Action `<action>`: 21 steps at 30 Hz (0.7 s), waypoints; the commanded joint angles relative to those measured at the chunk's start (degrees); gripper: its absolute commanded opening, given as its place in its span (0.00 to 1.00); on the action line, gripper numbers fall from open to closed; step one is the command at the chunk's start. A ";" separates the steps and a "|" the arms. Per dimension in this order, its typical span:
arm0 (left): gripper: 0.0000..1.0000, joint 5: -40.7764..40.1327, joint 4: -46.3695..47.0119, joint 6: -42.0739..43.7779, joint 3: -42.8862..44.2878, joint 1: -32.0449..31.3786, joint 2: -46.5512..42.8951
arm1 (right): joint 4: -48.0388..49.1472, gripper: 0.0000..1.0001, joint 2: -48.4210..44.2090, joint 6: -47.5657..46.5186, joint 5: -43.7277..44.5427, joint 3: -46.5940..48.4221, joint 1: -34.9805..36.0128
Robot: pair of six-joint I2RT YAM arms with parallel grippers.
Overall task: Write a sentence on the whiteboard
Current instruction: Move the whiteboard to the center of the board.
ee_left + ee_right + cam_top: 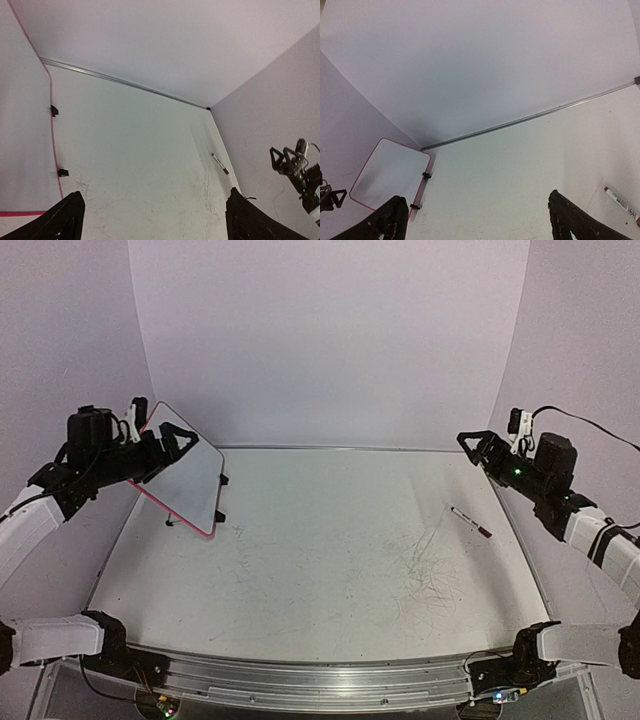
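The whiteboard (190,485) stands tilted at the table's far left on two black clip feet. Its face is blank, with no sentence on it. It also shows in the left wrist view (25,140) and the right wrist view (390,172). My left gripper (170,445) is open and empty, raised beside the board's upper edge; in its own view (155,225) the board lies left of the left finger. A white marker (470,522) lies on the table at the right, also seen in both wrist views (219,163) (621,202). My right gripper (480,450) is open and empty, raised beyond the marker (477,220).
The scuffed white table (330,560) has a metal strip along its back edge (340,448). Pale walls close in the back and both sides. A metal rail (320,680) runs along the near edge between the arm bases.
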 commanded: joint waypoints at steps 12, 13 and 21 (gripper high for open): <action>0.94 -34.78 -13.56 6.38 16.42 -29.62 30.82 | 4.18 0.98 -4.89 -5.32 -11.77 -1.73 0.10; 0.92 -36.22 -15.08 6.78 18.19 -29.88 33.31 | 3.63 0.98 -5.25 -5.76 -11.49 -1.59 0.10; 0.91 -48.79 -27.34 12.30 29.12 -30.18 49.65 | 1.14 0.98 -6.33 -7.89 -10.86 -1.22 0.20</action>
